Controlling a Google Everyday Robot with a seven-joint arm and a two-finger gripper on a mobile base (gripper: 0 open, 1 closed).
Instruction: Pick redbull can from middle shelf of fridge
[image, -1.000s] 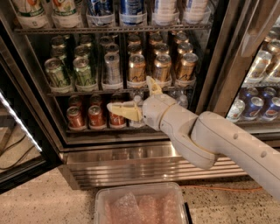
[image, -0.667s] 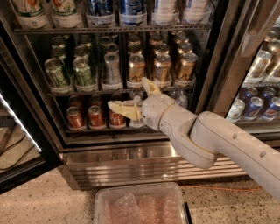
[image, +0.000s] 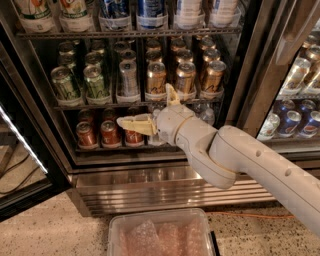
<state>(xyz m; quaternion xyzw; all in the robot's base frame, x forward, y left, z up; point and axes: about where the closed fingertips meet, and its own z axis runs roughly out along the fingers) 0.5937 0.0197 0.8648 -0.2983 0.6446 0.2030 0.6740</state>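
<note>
From where I stand, the slim silver redbull can with bluish-grey markings (image: 128, 77) is upright at the front lip of the thin grey wire middle shelf (image: 95, 106) in the black-framed fridge (image: 250, 75), packed between green cans (image: 94, 80) left and gold cans (image: 156, 77) right. The cream-fingered tool (image: 145, 105) hangs just below-right of it at the shelf edge, fingers spread wide, empty.

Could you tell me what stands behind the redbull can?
More can tops line up behind the redbull can; their bodies are hidden. The gripper hovers below it, jaws open.
</note>
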